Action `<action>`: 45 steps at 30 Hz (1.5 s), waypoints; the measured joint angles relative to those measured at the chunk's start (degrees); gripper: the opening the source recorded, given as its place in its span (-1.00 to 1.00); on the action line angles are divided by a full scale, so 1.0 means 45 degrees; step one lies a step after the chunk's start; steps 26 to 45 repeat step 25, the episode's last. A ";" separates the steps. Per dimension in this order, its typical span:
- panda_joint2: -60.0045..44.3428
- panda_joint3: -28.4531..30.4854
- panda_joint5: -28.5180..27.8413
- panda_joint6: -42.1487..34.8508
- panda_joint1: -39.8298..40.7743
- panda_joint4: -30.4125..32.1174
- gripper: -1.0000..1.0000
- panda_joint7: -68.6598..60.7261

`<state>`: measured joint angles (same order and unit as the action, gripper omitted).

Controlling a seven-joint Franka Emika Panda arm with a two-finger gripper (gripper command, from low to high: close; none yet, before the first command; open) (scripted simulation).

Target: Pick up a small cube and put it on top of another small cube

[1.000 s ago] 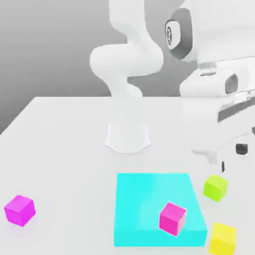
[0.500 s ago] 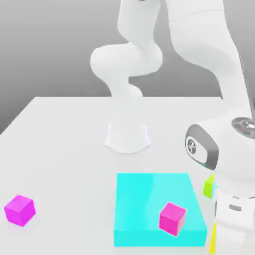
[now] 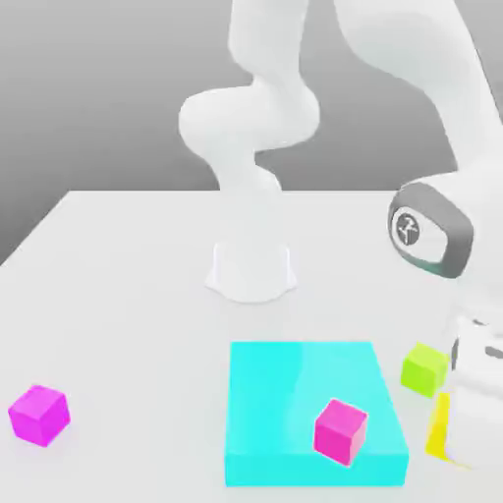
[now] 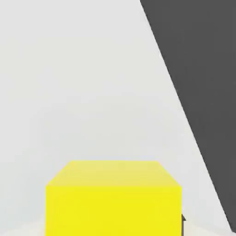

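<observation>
Franka arm (image 3: 442, 246) bends low at the exterior view's right, its body hiding most of the yellow cube (image 4: 113, 198) on the white bench (image 3: 128, 295) — just right of the cyan slab (image 3: 309, 408), near the lime-green cube (image 3: 424, 368). Gripper state: can't tell. Magenta cube (image 3: 340, 431) sits on slab; another (image 3: 39, 414) far left.

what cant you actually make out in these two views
- Yellow cube: in the exterior view the arm's hand covers all but a sliver; in the hand view the picture's edge cuts it off.
- Gripper: its fingers cannot be seen in the exterior view, where the white hand fills that corner.
- Lime-green cube: partly covered by the hand in the exterior view.
- Whether the yellow cube is gripped: neither view shows contact.
</observation>
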<state>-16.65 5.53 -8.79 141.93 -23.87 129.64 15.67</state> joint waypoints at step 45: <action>-0.0057 0.4221 0.5797 0.3108 0.7502 0.2627 1.00 -0.1407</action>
